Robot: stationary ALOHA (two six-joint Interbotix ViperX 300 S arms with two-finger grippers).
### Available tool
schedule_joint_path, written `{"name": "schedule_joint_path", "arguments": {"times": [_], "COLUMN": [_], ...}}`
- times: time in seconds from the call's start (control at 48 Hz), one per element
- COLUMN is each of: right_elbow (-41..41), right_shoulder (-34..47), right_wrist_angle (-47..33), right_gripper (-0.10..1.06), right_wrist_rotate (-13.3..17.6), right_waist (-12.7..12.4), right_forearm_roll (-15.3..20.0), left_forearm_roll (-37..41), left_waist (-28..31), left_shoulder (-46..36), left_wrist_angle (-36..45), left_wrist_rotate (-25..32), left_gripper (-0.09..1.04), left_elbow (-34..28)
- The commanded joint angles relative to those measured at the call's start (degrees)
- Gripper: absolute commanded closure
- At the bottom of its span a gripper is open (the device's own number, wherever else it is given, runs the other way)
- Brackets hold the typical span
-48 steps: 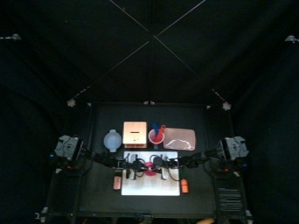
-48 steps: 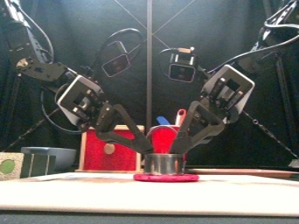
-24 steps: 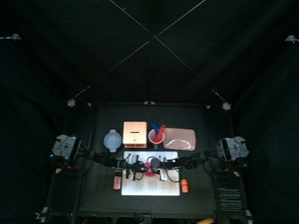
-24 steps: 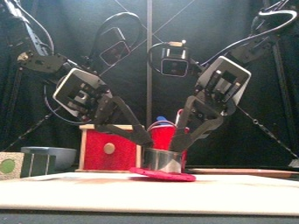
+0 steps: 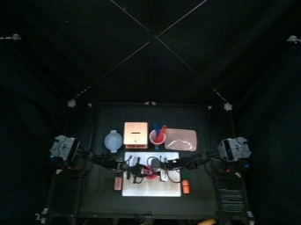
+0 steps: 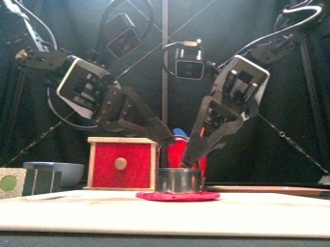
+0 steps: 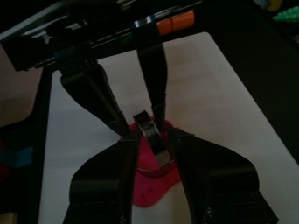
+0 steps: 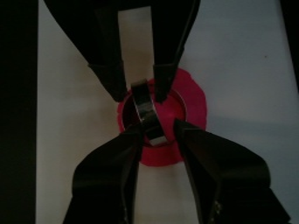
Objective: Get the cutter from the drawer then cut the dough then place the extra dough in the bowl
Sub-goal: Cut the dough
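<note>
The round metal cutter stands on the flat pink dough on the white cutting board. My right gripper reaches down onto the cutter's right side; in the right wrist view the right gripper is open around the cutter, with dough beneath. My left gripper hangs just above and left of the cutter, with its jaws apart. In the left wrist view the left gripper has the cutter just beyond its tips.
Behind the board on the left stands the wooden box with its red drawer front, and the blue-grey bowl sits left of it. The red cup and the pink tray are at the back right.
The left arm has risen. The cutter and dough, tilted half a second ago, now sit level. The right gripper stayed on the cutter.
</note>
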Motion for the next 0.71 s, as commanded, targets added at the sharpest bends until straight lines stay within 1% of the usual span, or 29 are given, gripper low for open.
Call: {"name": "schedule_joint_path", "arguments": {"times": [0.021, 0.167, 0.354, 0.479, 0.708], "right_elbow": [-2.02, -3.87, -5.80, -6.94, -7.73], "right_shoulder": [-2.72, -2.81, -2.81, -2.46, -2.11], "right_wrist_angle": [0.18, 2.02, 5.19, 6.59, 6.86], "right_gripper": [0.14, 0.09, 0.09, 0.09, 0.09], "right_wrist_rotate": [-0.09, -0.18, -0.18, -0.18, -0.09], "right_waist": [0.26, 0.53, 0.53, 0.53, 0.53], "right_forearm_roll": [0.09, -0.09, -0.62, -0.70, -0.44], "left_forearm_roll": [-1.23, -3.52, -5.45, -5.19, -4.48], "left_waist": [0.18, 0.00, -0.88, -1.85, -2.37], "left_shoulder": [-0.70, -0.70, -1.05, -2.46, -4.92], "left_wrist_angle": [-0.53, -0.97, -5.10, -8.26, -8.61], "left_wrist_rotate": [0.00, 0.00, 0.00, 0.26, 0.35], "left_gripper": [0.23, 0.23, 0.23, 0.23, 0.23], "left_elbow": [0.09, 1.85, 4.66, 4.83, 5.45]}}
